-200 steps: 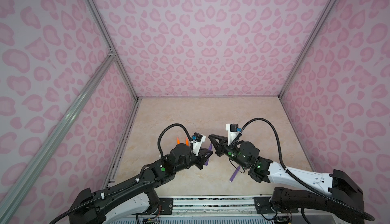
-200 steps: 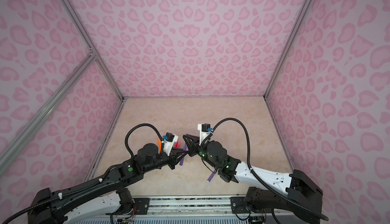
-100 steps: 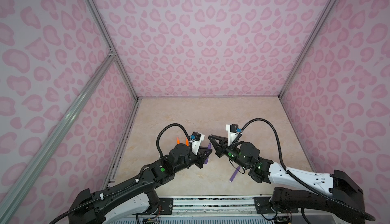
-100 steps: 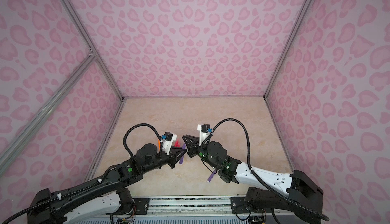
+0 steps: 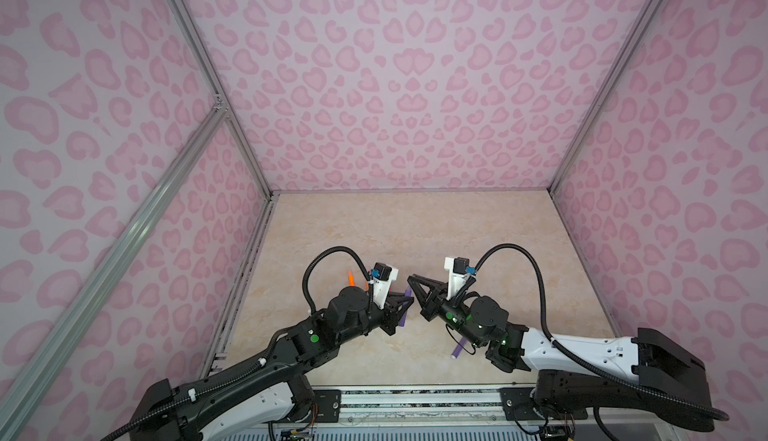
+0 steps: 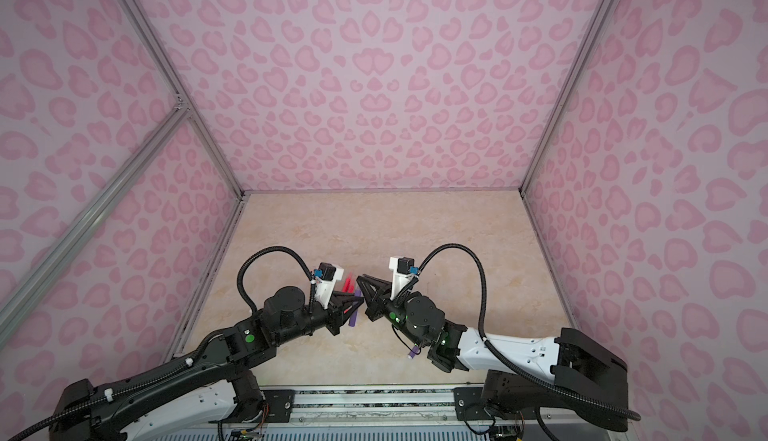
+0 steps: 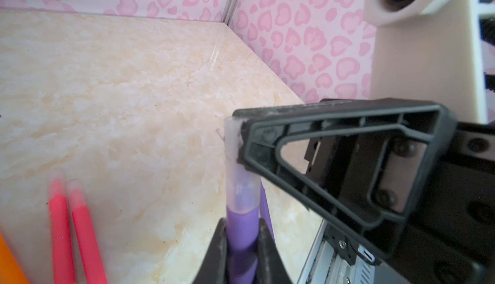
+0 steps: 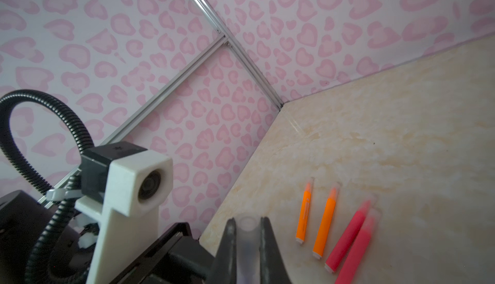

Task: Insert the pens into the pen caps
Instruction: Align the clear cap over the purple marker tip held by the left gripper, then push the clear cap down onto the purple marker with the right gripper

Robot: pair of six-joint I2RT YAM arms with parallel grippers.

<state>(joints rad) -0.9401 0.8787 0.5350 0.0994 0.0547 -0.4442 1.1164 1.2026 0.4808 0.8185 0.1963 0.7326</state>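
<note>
1. left gripper (image 7: pixel 242 229) is clamping narrow on the barrel of a purple pen (image 7: pixel 242 215), tip end sticking out past the fingers. The pen is hanging above the middle of the table (image 5: pixel 415 231), a bit toward the near edge.
2. right gripper (image 8: pixel 247 225) is pinching narrow on a clear pen cap (image 7: pixel 239 186), gripping it at the closed end. The open end is sitting over the pen tip.
3. My read: this is the seating step, with both arms pushing toward each other. The cap is looking on or nearly on; can't tell if it's fully home.
4. Handling, pen: light, stiff, smooth plastic. It's likely to be sliding lengthwise in the jaws under push load, so grip the barrel close to the tip end.
5. Handling, cap: tiny, thin-walled, slick, probably crushable. Hold it at the closed end so the mouth isn't getting squeezed oval.
6. Two orange pens (image 8: pixel 304 210) and two pink-red pens (image 8: pixel 348 234) are lying side by side between the table's left edge and its middle, with clear caps showing over their tips.
7. second purple pen (image 5: pixel 459 349) is lying near the near edge, partly under the right arm. Its tip end is hidden, so can't tell if it's capped.
</note>
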